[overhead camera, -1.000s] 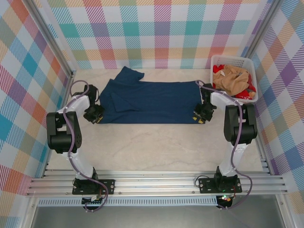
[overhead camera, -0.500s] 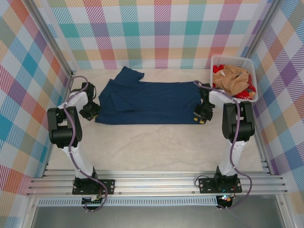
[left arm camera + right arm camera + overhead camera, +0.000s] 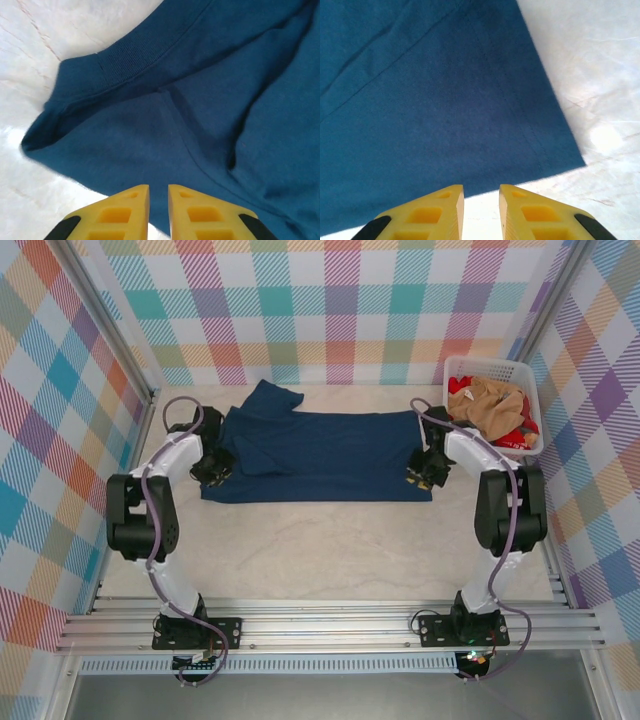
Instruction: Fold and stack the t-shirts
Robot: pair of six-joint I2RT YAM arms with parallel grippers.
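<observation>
- Left pincer [image 3: 158, 194] barely parted, empty, over left end of navy t-shirt [image 3: 320, 452]: may pinch one layer.
- Right pincer [image 3: 481, 194] slightly parted, empty, at near-right hem: may miss, scrape bench [image 3: 320, 550].

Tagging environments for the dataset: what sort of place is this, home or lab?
Most likely a lab data-collection cell, not a home: plaid-printed panels wall in the table, an aluminium rail frame runs along its near edge, and a navy t-shirt lies spread out near a white basket of more clothes.
</observation>
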